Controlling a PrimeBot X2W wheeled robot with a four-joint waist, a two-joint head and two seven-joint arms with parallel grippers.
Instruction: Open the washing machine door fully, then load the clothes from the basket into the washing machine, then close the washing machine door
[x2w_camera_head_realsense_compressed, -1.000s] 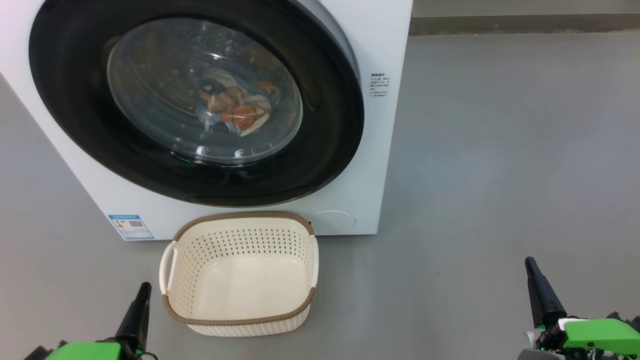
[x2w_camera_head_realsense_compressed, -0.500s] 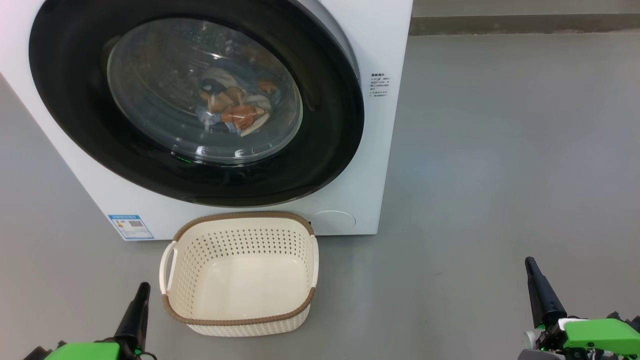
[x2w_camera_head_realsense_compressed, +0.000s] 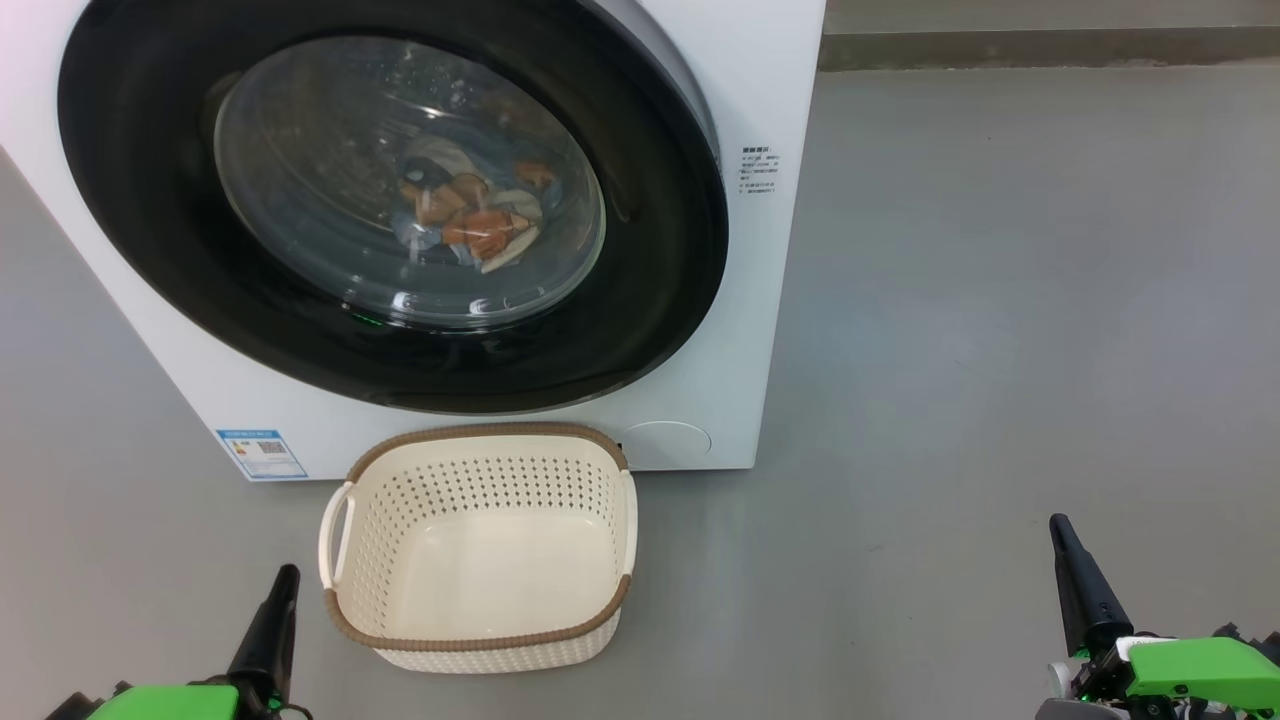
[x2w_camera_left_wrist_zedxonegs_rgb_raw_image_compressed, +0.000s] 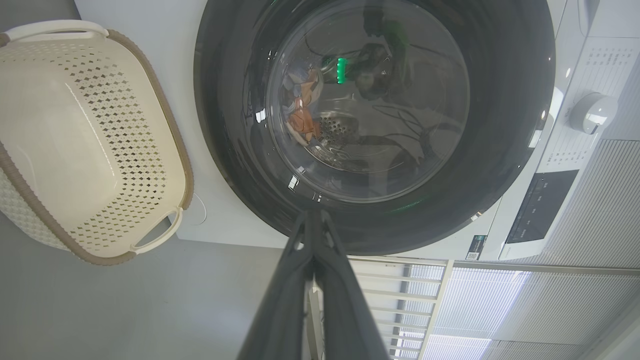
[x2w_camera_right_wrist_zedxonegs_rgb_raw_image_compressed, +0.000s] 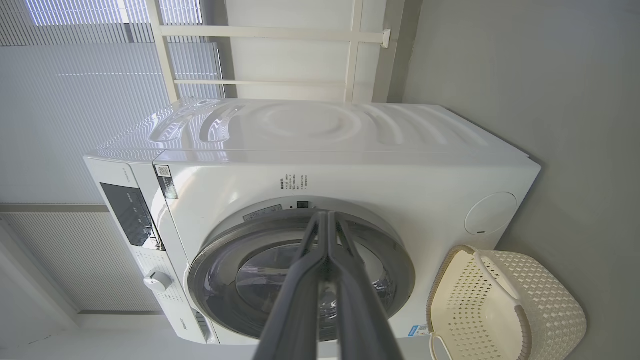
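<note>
Your left gripper (x2w_camera_head_realsense_compressed: 285, 590), two long dark fingers, hangs with them pressed together just left of the small cream perforated plastic basket (x2w_camera_head_realsense_compressed: 480, 480); your right gripper (x2w_camera_head_realsense_compressed: 1062, 540) is likewise closed, well apart to the right. The round glossy black-rimmed glass door (x2w_camera_head_realsense_compressed: 660, 300) sits shut on the big white front-loading washing machine (x2w_camera_head_realsense_compressed: 750, 330), the blue and orange printed clothes (x2w_camera_head_realsense_compressed: 470, 220) lying behind its window.

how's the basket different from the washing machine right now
The basket is empty; the washing machine holds the clothes behind its glass. The basket is open-topped; the washing machine is closed by its door. The basket is small, cream, brown-rimmed; the washing machine is far bigger and white. Both stand on the grey floor.
</note>
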